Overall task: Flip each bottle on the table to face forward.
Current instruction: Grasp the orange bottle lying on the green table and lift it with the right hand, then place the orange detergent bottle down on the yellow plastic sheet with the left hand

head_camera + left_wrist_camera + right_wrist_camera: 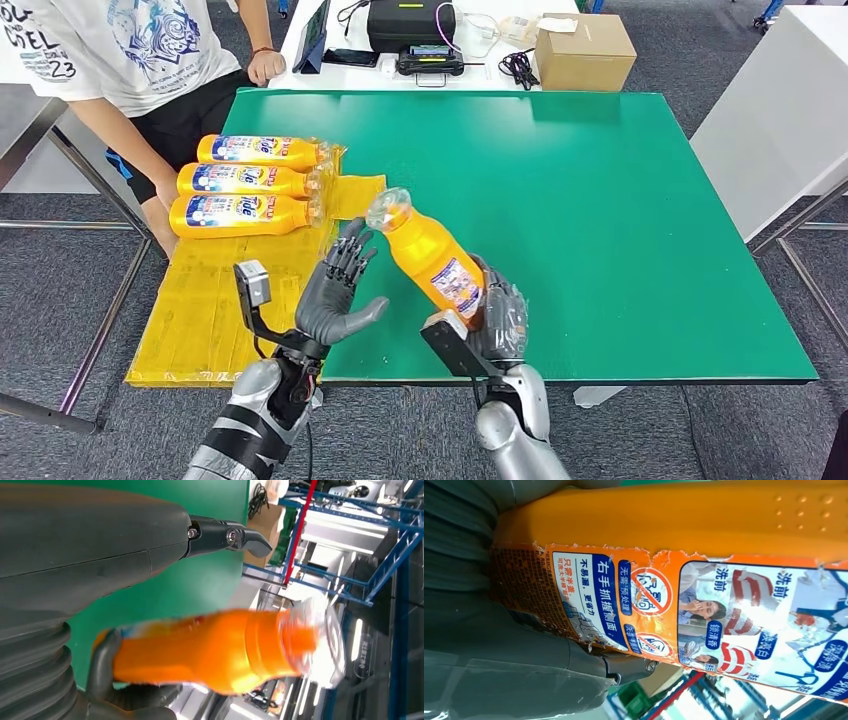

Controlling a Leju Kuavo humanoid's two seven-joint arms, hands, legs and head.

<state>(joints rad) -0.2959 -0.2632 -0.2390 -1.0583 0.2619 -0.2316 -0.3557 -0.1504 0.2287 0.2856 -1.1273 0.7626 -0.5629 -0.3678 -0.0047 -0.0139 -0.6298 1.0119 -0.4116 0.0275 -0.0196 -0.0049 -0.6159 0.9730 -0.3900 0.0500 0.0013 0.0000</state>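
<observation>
R hand (497,318) grips the lower body of an orange plastic detergent bottle w/ clear cap (428,256), fingers wrapped round the base end. Bottle is lifted off the green tabletop (620,220), tilted, cap end pointing up and toward the L, over the near-left part of the table. Label on its visible side is the back one: blue/white panels w/ small pictograms and Chinese text; R wrist view shows it close up (704,615), edges torn near the base. R hand's grey cover and thumb (514,670) press against the label side.

L hand (338,290) is open, holds nothing: fingers extended up and spread a bit, thumb out to the side. Fingertips sit just beside the bottle's cap, can't tell if touching. L wrist view: bottle (215,650) blurred, crossing in front of the L hand (90,580), one dark fingertip (250,537) stretched out above it, not closed on it.

Three more orange bottles w/ blue Tide labels (255,183) lie on their sides in a row on a yellow mat (220,310) at the table's L edge, caps pointing R, front labels up, touching or nearly so.

Person in white printed T-shirt (140,45) stands at the far-left corner, one hand (266,66) on the white desk behind. That desk carries a cardboard box (585,52), black devices and cables (412,30).
</observation>
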